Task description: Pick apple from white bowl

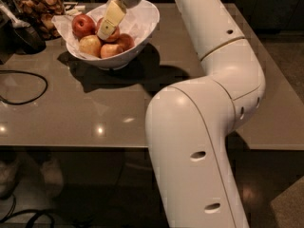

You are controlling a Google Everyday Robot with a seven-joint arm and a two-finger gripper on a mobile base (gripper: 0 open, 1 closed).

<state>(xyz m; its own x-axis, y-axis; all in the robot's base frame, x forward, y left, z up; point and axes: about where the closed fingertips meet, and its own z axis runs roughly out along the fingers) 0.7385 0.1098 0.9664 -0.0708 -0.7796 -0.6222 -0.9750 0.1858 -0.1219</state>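
The white bowl [145,30] stands at the table's far left, lined with crumpled white paper and holding several apples. My gripper [110,23] reaches down into it from above, in the middle of the pile. It lies right over the apple [115,33], a large bright red one that it partly hides. A darker red apple [83,25] of like size sits just to the left. A pale yellow-green apple [90,45] and two smaller reddish apples [112,50] lie at the front of the bowl.
My white arm [204,127] fills the middle and right of the view, over the grey table [71,113]. A jar of brown snacks [40,6] and dark items stand left of the bowl. A black cable [28,87] loops on the table's left.
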